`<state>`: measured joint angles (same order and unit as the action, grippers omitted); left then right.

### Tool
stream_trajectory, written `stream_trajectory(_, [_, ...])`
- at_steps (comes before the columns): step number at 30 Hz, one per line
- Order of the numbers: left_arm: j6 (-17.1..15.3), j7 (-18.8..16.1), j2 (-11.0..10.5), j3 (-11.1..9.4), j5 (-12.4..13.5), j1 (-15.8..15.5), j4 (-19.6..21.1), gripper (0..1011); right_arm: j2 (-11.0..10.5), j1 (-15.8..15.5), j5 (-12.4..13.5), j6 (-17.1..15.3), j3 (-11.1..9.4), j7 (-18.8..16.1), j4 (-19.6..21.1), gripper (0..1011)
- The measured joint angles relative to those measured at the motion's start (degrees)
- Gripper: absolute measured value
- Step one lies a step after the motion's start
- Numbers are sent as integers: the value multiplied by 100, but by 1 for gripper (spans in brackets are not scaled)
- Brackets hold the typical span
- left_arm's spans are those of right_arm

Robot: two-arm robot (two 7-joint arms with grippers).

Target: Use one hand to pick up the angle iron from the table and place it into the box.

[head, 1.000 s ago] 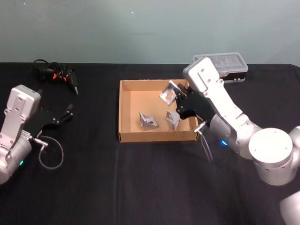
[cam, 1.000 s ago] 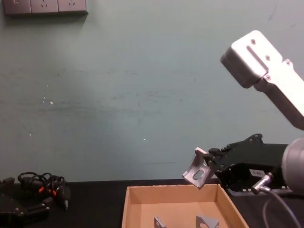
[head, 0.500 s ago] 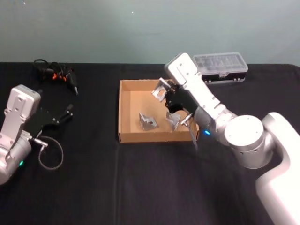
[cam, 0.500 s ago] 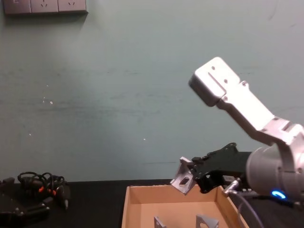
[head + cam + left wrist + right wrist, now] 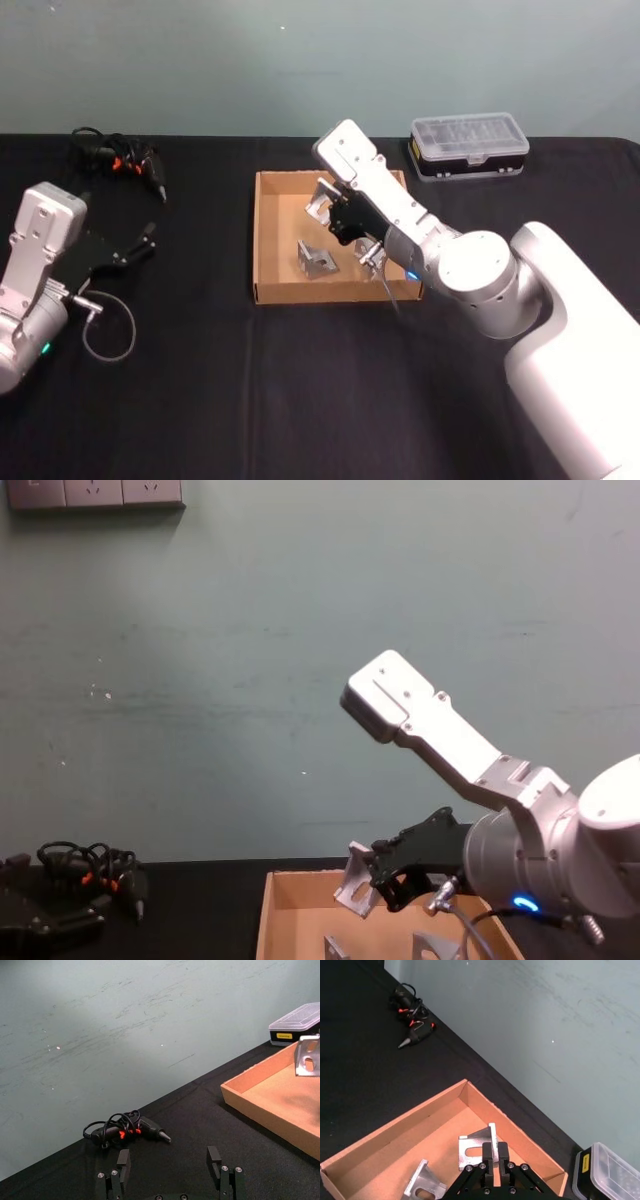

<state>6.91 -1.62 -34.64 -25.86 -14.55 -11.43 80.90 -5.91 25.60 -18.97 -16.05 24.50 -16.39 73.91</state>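
Right pincer [image 5: 330,208], black w/ thin fingers on a bulky silver-grey arm, is clamped on a silver metal angle iron w/ a slotted hole [image 5: 320,204] and holds it in the air over the far-centre part of the shallow tan cardboard box [image 5: 272,290]. In the right wrist view the two fingertips [image 5: 488,1151] are pressed together on one flange of the angle iron [image 5: 476,1147], which hangs above the box floor [image 5: 385,1160], apart from it. In the chest view the angle iron [image 5: 356,880] sits tilted, above the far wall of the box [image 5: 300,882], gripped at the tip of the right pincer [image 5: 377,873].

Two more silver angle irons lie on the box floor: one left of centre [image 5: 314,257], one to its right [image 5: 369,254], partly hidden behind the right arm. Both are below and nearer than the held piece.

Box rests on the flat matte black bench [image 5: 300,400], about centre. A small black plastic case w/ clear lid [image 5: 470,144] stands at the far right of the bench, close beside the box. A black corded tool w/ orange marks [image 5: 125,160] lies at the far left.

Left pincer [image 5: 140,243] is parked low at the left side of the bench, well apart from the box; in the left wrist view its fingers [image 5: 123,1161] stand spread w/ nothing between them, and the held angle iron [image 5: 307,1056] shows over the box [image 5: 260,1110] farther off.
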Motion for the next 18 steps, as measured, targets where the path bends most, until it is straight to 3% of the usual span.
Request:
stream_trajectory(6, [0, 0, 0, 0, 0, 0, 0, 1000, 100, 194, -94, -33, 83, 8, -365, 68])
stream_trajectory(18, [0, 0, 0, 0, 0, 0, 0, 1000, 173, 301, -214, -122, 140, 20, -642, 67])
